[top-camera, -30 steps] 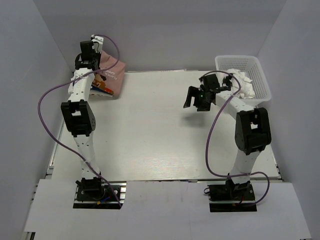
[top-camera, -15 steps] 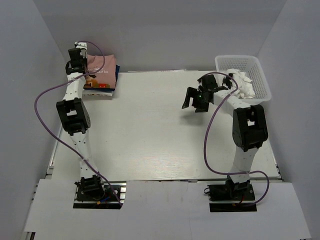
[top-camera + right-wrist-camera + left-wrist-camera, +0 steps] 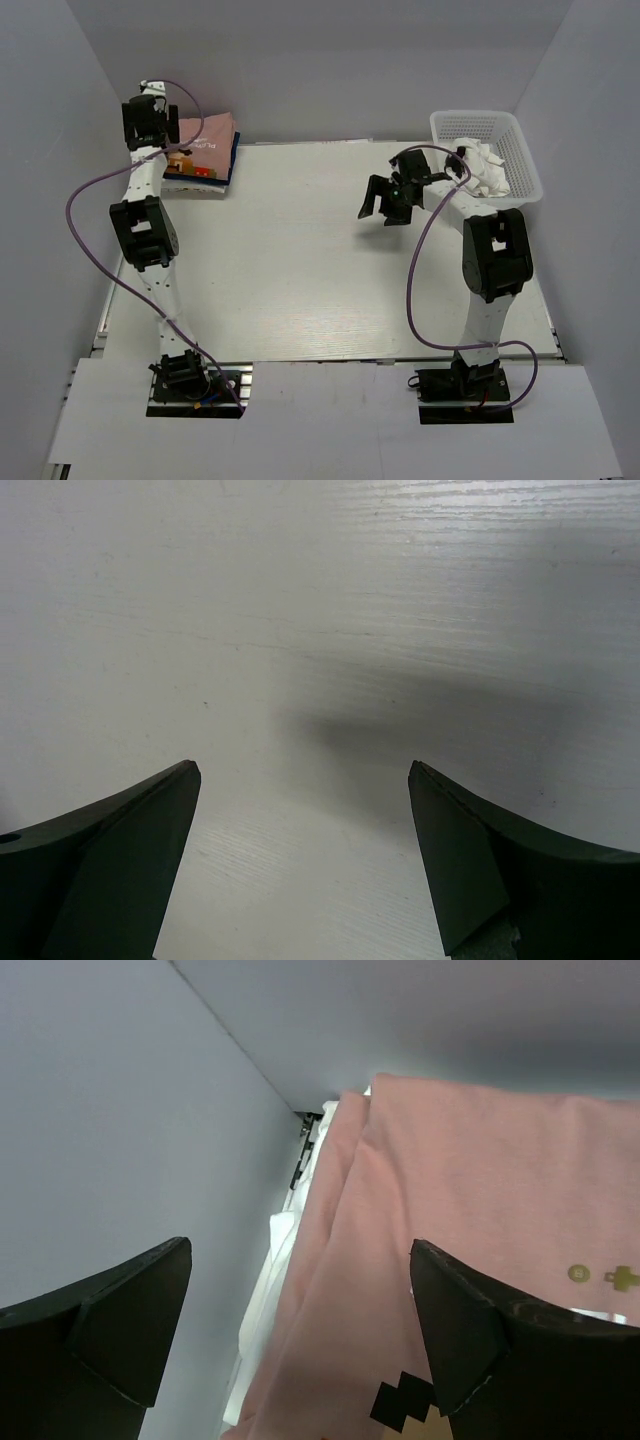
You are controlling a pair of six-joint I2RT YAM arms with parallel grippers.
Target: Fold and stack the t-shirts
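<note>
The stack of folded t-shirts (image 3: 205, 150) lies in the far left corner of the tabletop (image 3: 300, 260). Its top shirt (image 3: 480, 1260) covers a lower shirt (image 3: 262, 1310) that pokes out towards the wall. My left gripper (image 3: 298, 1250) hangs over that side of the stack. The basket (image 3: 480, 117) sits in the far right corner with crumpled cloth (image 3: 487, 165) in it. My right gripper (image 3: 303, 767) hangs over bare tabletop, left of the basket.

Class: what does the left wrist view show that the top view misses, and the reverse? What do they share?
Left wrist only: blocky black and small gold print marks on the pink shirt. Top only: a dark blue layer under that shirt, the basket of white cloth, the open right gripper over the table. Both: the pink shirt in the far left corner, the open left gripper by it.
</note>
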